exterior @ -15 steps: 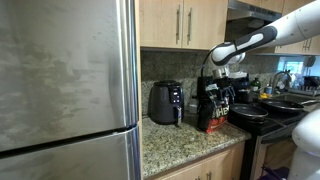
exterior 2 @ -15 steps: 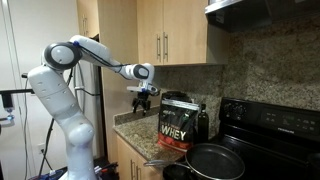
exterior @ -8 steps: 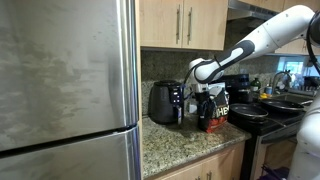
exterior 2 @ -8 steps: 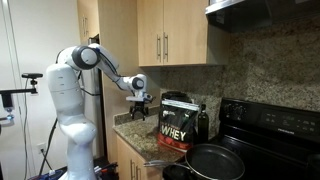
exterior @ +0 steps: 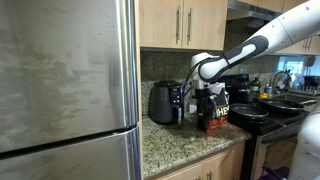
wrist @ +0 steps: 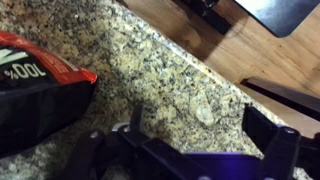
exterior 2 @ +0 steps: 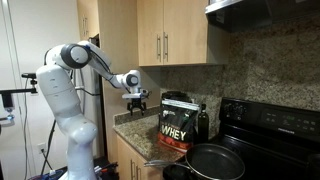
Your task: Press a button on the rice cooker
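Though near, rice cooker (exterior: 164, 102) beside jaws

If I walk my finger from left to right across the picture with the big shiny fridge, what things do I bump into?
Fridge → rice cooker → black bag with red-and-white print → stove → pans.

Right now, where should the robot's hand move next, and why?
Probably ease the gripper sideways toward the control strip on the rice cooker. In an exterior view it hangs between the cooker and the whey bag, apparently not yet touching the strip.
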Controlling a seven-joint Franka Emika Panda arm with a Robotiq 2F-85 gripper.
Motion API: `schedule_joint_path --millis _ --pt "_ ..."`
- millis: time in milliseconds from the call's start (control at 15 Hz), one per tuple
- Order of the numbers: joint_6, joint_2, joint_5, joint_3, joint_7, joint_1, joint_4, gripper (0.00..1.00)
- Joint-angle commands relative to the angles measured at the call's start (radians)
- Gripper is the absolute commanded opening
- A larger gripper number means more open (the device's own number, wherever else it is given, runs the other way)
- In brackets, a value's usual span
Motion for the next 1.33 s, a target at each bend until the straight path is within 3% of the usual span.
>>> schedule_joint_path --millis 0,267,333,667,1067,1133,1267 --pt "0.166 -0.005 0.008 -0.009 -0.066 0.01 0.019 1.0" --pt "0.436 -0.045 0.163 -0.038 -0.126 0.06 -0.077 1.0" --pt "0.343 -0.02 0.092 -0.009 -0.062 0.034 -0.022 1.0" --pt "0.409 0.017 0.148 -0.04 -0.097 0.042 -0.012 1.0" --pt "0.68 0.159 0.641 -0.201 -0.417 0.152 0.087 1.0" --pt "0.629 0.1 0.533 -0.134 -0.339 0.082 0.036 1.0" --pt "0.636 0.121 0.549 -0.137 -0.356 0.078 0.05 1.0"
